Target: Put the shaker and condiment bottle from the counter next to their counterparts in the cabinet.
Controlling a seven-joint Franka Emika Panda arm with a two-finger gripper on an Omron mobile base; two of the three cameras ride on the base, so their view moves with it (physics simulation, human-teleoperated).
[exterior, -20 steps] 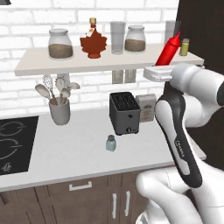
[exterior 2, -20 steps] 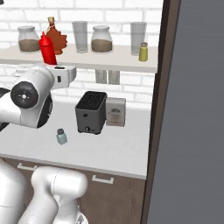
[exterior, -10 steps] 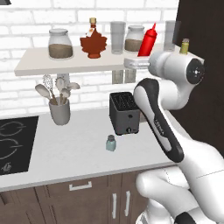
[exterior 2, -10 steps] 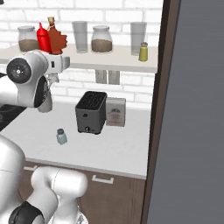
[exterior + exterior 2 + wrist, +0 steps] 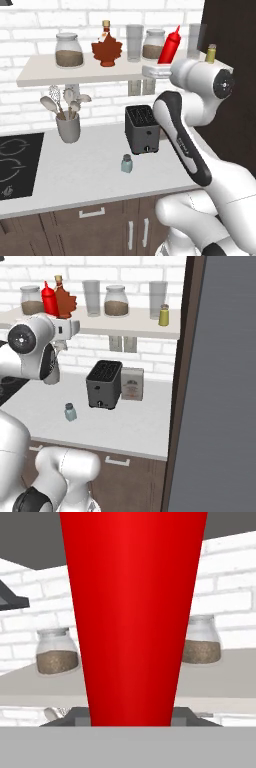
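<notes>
Your gripper (image 5: pixel 156 71) is clamped on the base of the red condiment bottle (image 5: pixel 169 47), which tilts a little with its nozzle up, level with the front edge of the cabinet shelf (image 5: pixel 35 75). In the hand view the bottle (image 5: pixel 132 612) covers the middle of the picture, so the fingertips at its foot are hard to make out. From the left base view the bottle stands in front of a jar of brown grains (image 5: pixel 154 45), between a clear glass (image 5: pixel 134 43) and another clear glass. From the right base view the bottle (image 5: pixel 49 299) overlaps the maple-leaf syrup bottle (image 5: pixel 65 302); you cannot tell from that side whether they touch.

Your arm rises from the base, bends sharply at the elbow, and brings the wrist (image 5: pixel 202 82) up to shelf height, with the hand reaching level towards the wall.

The small blue-grey shaker (image 5: pixel 127 163) stands alone on the counter (image 5: pixel 80 175), in front of the dark toaster (image 5: pixel 141 129). The yellow-green shaker (image 5: pixel 163 315) sits at the far right end of the shelf, and in the left base view the wrist hides its lower part.
</notes>
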